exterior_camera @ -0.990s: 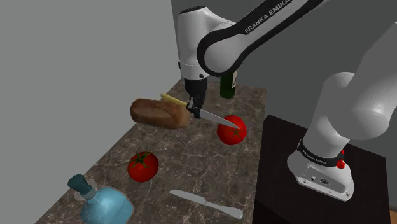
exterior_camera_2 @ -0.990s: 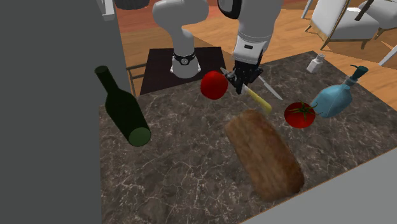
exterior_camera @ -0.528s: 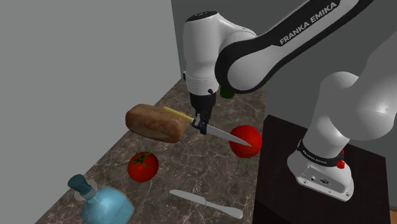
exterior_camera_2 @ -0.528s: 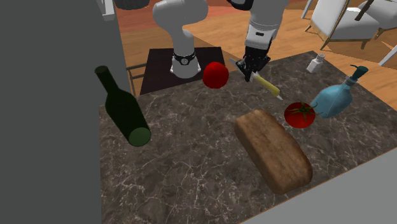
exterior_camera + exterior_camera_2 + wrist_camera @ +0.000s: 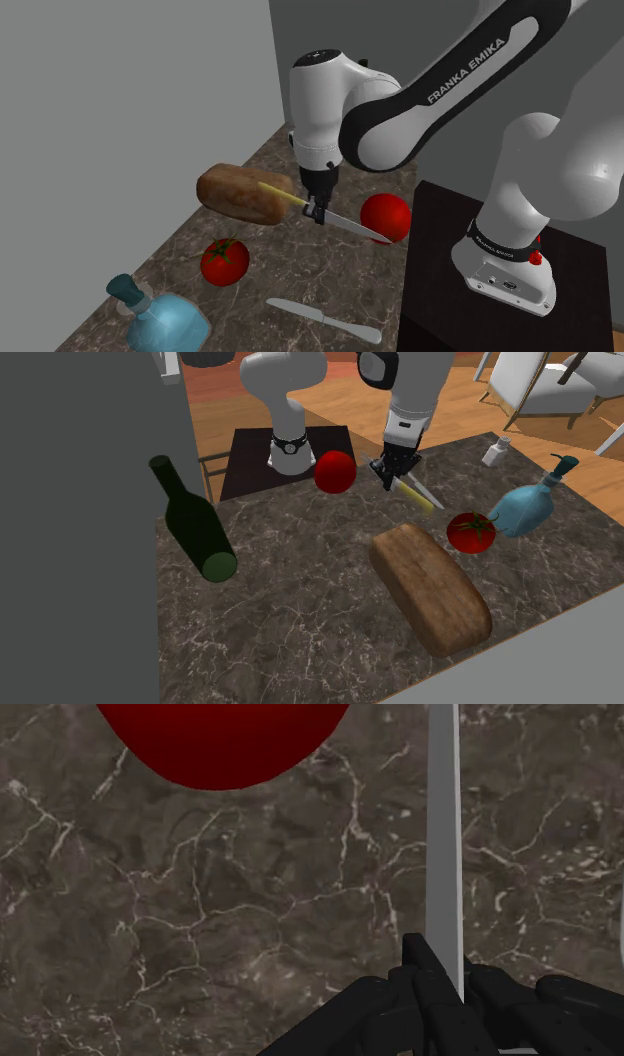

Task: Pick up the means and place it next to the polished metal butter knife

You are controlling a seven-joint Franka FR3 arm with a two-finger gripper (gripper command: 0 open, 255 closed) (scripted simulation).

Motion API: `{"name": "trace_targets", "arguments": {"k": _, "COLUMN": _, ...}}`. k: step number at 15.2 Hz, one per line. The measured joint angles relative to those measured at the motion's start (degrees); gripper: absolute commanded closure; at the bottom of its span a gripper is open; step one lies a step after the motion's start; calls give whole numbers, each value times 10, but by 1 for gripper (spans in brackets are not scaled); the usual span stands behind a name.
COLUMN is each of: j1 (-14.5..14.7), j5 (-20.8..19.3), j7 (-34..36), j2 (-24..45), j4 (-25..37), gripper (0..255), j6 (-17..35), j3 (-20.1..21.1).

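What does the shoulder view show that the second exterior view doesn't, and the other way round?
Shoulder view adds: the whole butter knife, lying on the marble counter close to the stand.
Second exterior view adds: a dark green bottle, a small white shaker and white chairs beyond the counter.
Shared: the gripper shut on the yellow-handled knife, the bread loaf, the stemmed tomato, the smooth red fruit and the blue spray bottle.

Marble counter [image 5: 300, 268] carries bread [image 5: 240, 193], tomato [image 5: 225, 262], bottle [image 5: 195, 524], butter knife [image 5: 322, 320].
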Motion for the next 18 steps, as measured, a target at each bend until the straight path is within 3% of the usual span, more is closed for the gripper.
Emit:
{"name": "trace_targets", "arguments": {"k": 12, "j1": -11, "j5": -28, "j7": 23, "j2": 88, "j4": -33, "gripper": 255, "j6": 119, "j3": 14}}
{"name": "trace_targets", "arguments": {"k": 18, "j1": -12, "j5": -33, "j7": 27, "j2": 98, "j4": -35, "gripper": 255, "j6": 130, "j3": 16}}
